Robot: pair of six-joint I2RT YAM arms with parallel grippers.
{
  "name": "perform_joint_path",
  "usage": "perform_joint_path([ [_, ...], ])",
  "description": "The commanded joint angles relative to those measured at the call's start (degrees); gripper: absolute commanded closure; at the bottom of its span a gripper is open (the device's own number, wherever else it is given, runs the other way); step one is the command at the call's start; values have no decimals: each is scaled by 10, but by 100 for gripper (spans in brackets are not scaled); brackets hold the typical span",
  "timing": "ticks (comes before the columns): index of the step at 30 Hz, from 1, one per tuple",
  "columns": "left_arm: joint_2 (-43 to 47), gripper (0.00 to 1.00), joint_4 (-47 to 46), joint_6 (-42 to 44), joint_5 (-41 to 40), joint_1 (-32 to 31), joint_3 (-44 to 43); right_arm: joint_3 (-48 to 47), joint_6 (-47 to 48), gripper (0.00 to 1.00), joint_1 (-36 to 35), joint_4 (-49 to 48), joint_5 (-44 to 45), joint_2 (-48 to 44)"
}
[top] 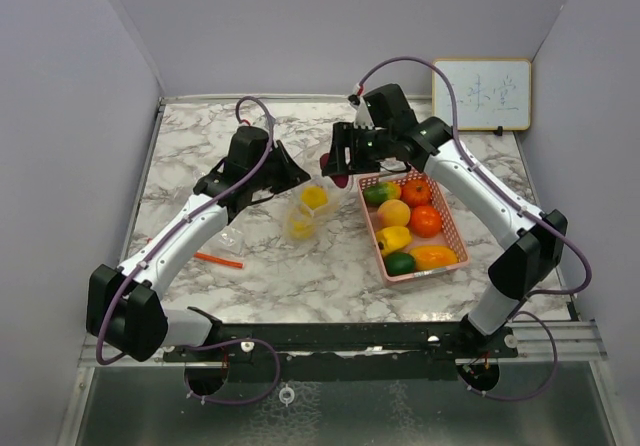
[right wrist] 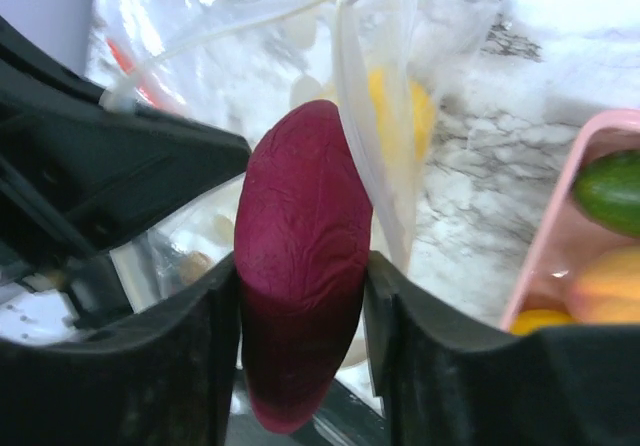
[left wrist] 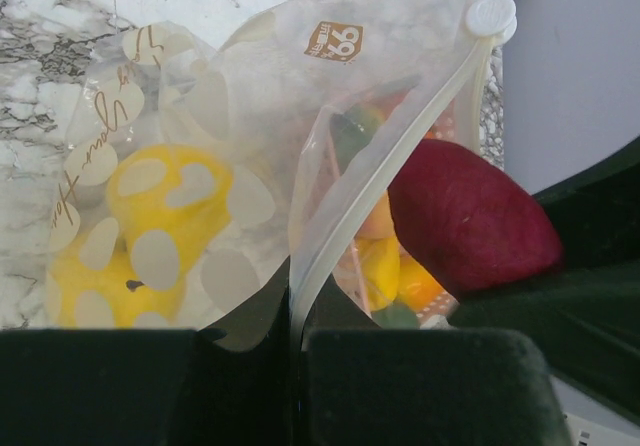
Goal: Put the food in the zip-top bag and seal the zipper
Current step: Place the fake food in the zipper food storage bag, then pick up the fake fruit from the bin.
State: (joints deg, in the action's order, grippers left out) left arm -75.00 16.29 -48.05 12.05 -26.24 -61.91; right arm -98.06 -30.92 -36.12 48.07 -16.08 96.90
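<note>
My left gripper (left wrist: 297, 341) pinches the rim of the spotted clear zip-top bag (left wrist: 250, 96), holding its mouth open for the maroon oblong toy vegetable (right wrist: 300, 216) my right gripper (right wrist: 300, 306) clamps.

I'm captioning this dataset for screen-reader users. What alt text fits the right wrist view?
The right gripper clamps a dark red toy vegetable beside the zipper edge of a clear zip-top bag with yellow food inside. A pink basket holding a green piece and an orange one sits at right on the marble table.
</note>
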Motion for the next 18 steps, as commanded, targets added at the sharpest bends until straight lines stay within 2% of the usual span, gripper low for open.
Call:
perform_joint_path([
  [1, 10, 100, -17, -10, 17, 2, 13, -48, 8, 14, -4, -17, 20, -1],
  [2, 9, 100, -18, -12, 18, 2, 15, -51, 10, 6, -4, -14, 21, -3],
  [3, 8, 100, -20, -12, 19, 2, 17, -53, 12, 2, -5, -11, 26, -6],
  [5, 5, 100, -22, -12, 20, 2, 19, -63, 14, 0, -4, 6, 52, -15],
  [9, 0, 100, -18, -9, 23, 2, 12, -61, 7, 0, -3, 84, 169, -46],
  [12, 1, 100, -16, -8, 27, 2, 1, -14, -10, 0, 11, 144, 245, -69],
  [18, -6, 100, -13, 1, 32, 2, -11, 117, -27, 0, 35, 115, 252, -89],
])
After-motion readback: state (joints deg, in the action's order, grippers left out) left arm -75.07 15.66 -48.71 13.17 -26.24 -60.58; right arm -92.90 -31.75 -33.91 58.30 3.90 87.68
